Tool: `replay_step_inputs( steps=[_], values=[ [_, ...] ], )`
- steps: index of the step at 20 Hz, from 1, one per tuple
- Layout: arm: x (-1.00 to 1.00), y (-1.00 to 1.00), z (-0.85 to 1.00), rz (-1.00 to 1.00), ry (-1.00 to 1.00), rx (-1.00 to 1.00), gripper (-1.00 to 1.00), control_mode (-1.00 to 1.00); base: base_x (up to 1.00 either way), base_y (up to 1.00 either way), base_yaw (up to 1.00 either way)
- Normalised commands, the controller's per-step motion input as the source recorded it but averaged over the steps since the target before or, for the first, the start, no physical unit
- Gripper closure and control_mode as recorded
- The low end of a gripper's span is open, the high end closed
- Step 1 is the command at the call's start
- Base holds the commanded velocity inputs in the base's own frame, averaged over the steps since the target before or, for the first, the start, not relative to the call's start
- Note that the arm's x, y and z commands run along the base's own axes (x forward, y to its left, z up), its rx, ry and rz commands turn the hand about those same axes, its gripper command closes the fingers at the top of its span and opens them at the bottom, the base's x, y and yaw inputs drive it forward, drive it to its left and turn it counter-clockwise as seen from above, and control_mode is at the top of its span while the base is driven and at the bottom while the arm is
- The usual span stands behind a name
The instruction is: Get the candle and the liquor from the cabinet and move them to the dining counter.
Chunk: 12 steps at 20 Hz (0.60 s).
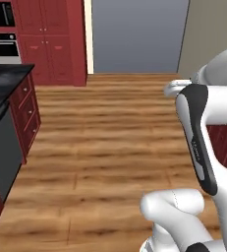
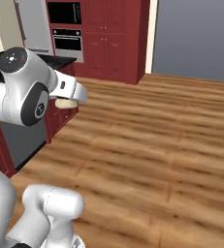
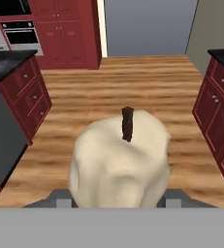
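One candle [image 3: 119, 162], cream with a dark wick, sits closest, gripped between the partly spread fingers of the single gripper [image 3: 118, 201] above wooden floor [image 3: 147, 82].

We see an arm [image 1: 203, 142] built of glossy white rounded shells, thick and tube-like, joined by bulbous elbows. Beside the wooden floor [image 1: 100, 147], one long segment carries a black oval panel running its length, with a faint line of pale lettering along it that we cannot read. From the other side, the big shoulder joint [image 2: 24, 87] shows a dark grey round disc with a small pale mark at its middle, and a dark cap with a tiny dot on top. The lower links are plain white, smooth, with soft grey shading.
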Motion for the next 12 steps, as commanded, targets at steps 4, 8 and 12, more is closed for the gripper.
replay_step_inputs(
  steps=[4,8,12],
  values=[
    [0.00,0.00,0.00,0.00,0.00,0.00,1.00,1.00,1.00,0.00,0.00],
    [0.00,0.00,0.00,0.00,0.00,0.00,1.00,1.00,1.00,0.00,0.00],
    [0.00,0.00,0.00,0.00,0.00,0.00,1.00,1.00,1.00,0.00,0.02]
  ],
)
